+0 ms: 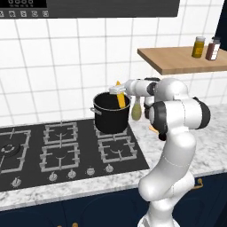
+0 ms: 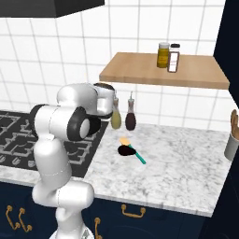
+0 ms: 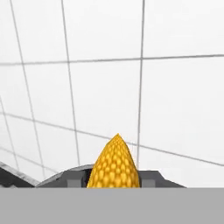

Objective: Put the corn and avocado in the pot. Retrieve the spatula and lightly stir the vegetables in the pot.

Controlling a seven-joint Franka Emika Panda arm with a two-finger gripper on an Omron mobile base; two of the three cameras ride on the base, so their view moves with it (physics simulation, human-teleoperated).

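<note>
**Yellow cob held over the black pot**

Yellow corn [image 1: 120, 100] sits clamped in the gripper [image 1: 117, 90], hanging upright over the open mouth of the pot [image 1: 111, 116], its lower end dipping inside the rim. The pot stands on the back right burner of the stove [image 1: 66, 146]. On the marble counter [image 2: 186, 158], the spatula [image 2: 132, 150] lies touching a dark rounded object [image 2: 126, 150], near two bottles [image 2: 123, 116].
</note>
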